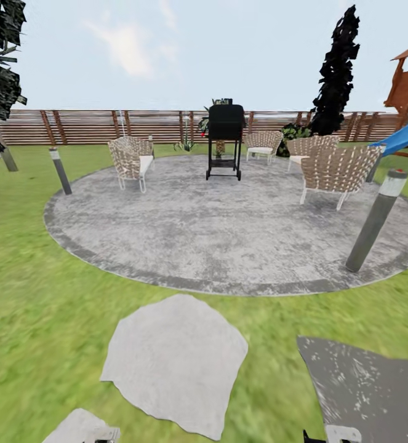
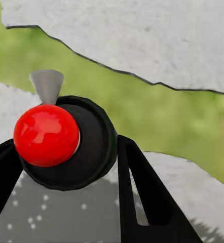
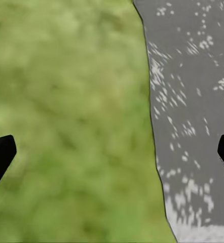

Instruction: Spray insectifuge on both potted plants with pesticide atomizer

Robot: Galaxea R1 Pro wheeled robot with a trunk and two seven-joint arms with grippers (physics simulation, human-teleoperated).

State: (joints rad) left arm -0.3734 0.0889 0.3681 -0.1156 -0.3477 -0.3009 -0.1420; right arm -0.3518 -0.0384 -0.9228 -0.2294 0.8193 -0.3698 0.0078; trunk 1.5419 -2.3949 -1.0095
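Note:
In the left wrist view the pesticide atomizer [image 2: 89, 147] sits between my two black fingers [image 2: 142, 197], seen end-on: a round dark body, a glossy red ball and a small grey nozzle. My left gripper [image 2: 66, 157] is shut on it, above stepping stones and grass. My right gripper [image 3: 112, 152] is open, its dark fingertips [image 3: 0, 154] far apart over lawn and a dark speckled stone. A small spiky green plant [image 1: 185, 145] stands far off by the fence at the patio's back edge; it is too small to tell whether it is one of the potted plants.
A round grey patio [image 1: 228, 234] lies ahead with several wicker chairs [image 1: 132, 161], a black grill [image 1: 225, 141] and bollard lights [image 1: 376, 221]. A pale stepping stone [image 1: 176, 360] and a dark one [image 1: 370, 384] lie in the grass. A brown slatted fence [image 1: 93, 126] closes the back.

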